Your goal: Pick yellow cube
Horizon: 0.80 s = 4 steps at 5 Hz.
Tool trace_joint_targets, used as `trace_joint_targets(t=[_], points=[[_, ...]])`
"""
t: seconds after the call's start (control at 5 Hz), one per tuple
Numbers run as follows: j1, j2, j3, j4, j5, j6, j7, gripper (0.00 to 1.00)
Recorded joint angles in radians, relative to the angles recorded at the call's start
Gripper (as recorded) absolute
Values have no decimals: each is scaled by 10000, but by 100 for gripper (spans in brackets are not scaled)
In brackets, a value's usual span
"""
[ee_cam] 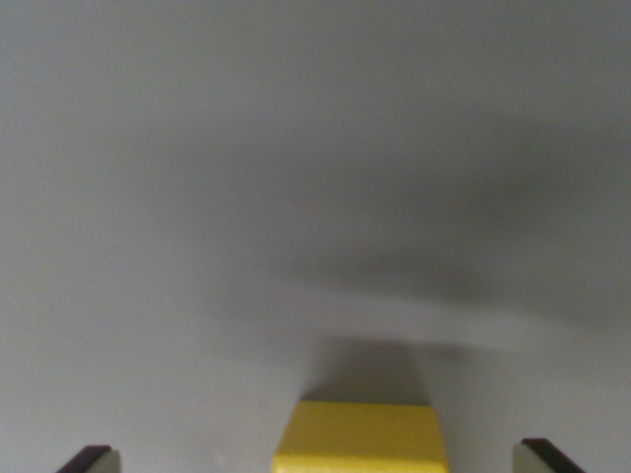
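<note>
Plain, blurred grey surface (197,197) — possibly a lab bench; too little shows.

yellow cube (359,439): I see only its top part between the fingertips, rest cut off below | gripper (317,459): I see just two fingertip corners (91,459) | grey surface (296,177) ahead: blurred

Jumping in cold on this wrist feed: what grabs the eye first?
The yellow cube, bright at the bottom centre against a plain grey surface. Next, the two dark fingertips in the bottom corners, one on each side of the cube with clear gaps, so the gripper is open and not touching it.
</note>
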Motion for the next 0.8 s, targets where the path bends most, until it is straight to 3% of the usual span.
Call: trace_joint_targets(t=[0.2,0.8], points=[[-17,119,-10,-237,32,-319,-87,0],[-32,224,-18,-445,60,-599,-164,0]])
